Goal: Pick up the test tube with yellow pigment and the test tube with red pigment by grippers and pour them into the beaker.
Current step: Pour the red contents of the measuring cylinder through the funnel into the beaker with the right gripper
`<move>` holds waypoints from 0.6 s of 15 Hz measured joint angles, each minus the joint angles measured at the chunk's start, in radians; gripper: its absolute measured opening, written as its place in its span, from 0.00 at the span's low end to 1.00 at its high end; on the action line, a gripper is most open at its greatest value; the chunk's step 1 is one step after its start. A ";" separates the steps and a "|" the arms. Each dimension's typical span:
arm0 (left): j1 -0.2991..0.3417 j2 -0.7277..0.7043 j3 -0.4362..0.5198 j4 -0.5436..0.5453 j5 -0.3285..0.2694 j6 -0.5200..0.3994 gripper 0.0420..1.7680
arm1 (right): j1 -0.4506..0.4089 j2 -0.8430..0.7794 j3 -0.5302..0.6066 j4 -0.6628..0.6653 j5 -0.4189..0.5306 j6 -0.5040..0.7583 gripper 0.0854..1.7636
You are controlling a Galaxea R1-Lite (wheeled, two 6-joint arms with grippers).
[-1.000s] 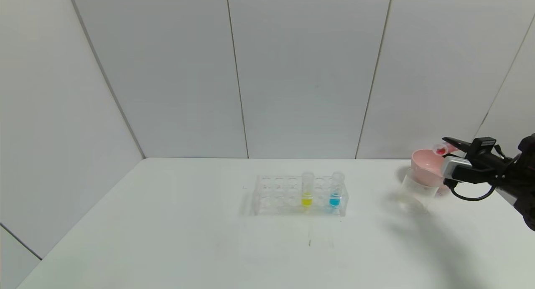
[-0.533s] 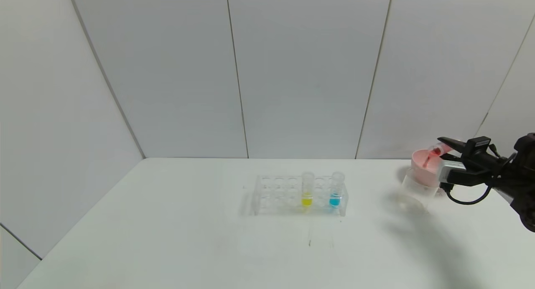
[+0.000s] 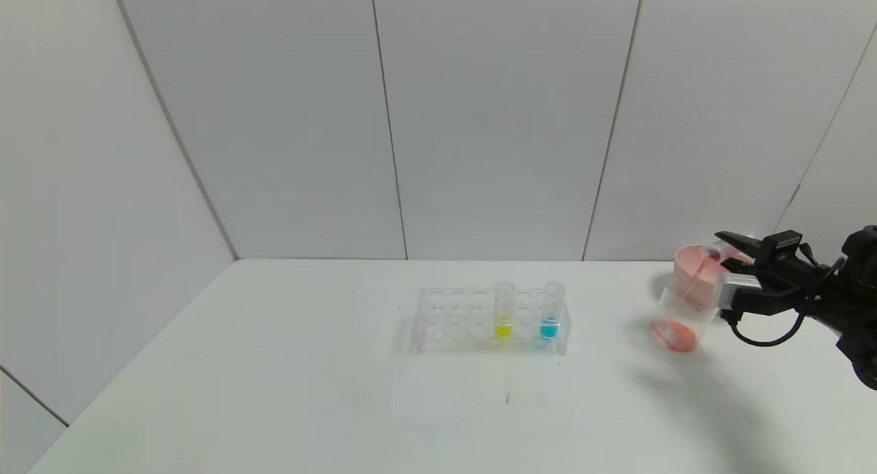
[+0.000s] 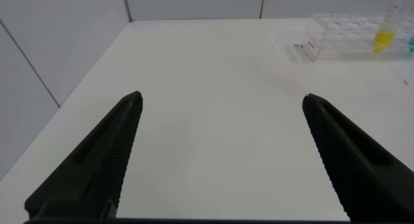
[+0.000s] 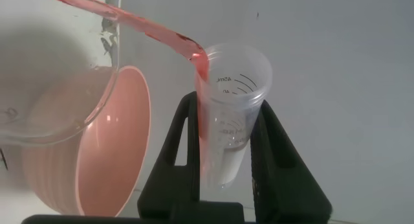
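Observation:
My right gripper (image 3: pixel 727 248) is shut on the test tube with red pigment (image 5: pixel 228 114) and holds it tipped over the beaker (image 3: pixel 678 316) at the table's right. A thin red stream runs from the tube's rim into the beaker, and red liquid pools at the beaker's bottom. The beaker's clear rim also shows in the right wrist view (image 5: pixel 110 68). The test tube with yellow pigment (image 3: pixel 503 309) stands upright in the clear rack (image 3: pixel 452 320) at mid-table; it also shows in the left wrist view (image 4: pixel 387 30). My left gripper (image 4: pixel 221 104) is open and empty, low over the near left of the table.
A tube with blue liquid (image 3: pixel 550 311) stands in the rack, right of the yellow one. A pink bowl (image 3: pixel 699 272) sits just behind the beaker, under the right gripper. White walls close the table at the back and left.
The right gripper has tipped the red tube further. Red liquid has run out of the tube and now pools in the beaker, which held none before.

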 joint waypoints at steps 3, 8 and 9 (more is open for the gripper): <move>0.000 0.000 0.000 0.000 0.000 0.000 1.00 | -0.008 -0.001 -0.003 0.000 -0.004 -0.016 0.25; 0.000 0.000 0.000 0.000 0.000 0.000 1.00 | -0.010 -0.005 -0.005 -0.018 -0.004 -0.082 0.25; 0.000 0.000 0.000 0.000 0.000 0.000 1.00 | -0.009 -0.005 -0.004 -0.023 -0.004 -0.086 0.25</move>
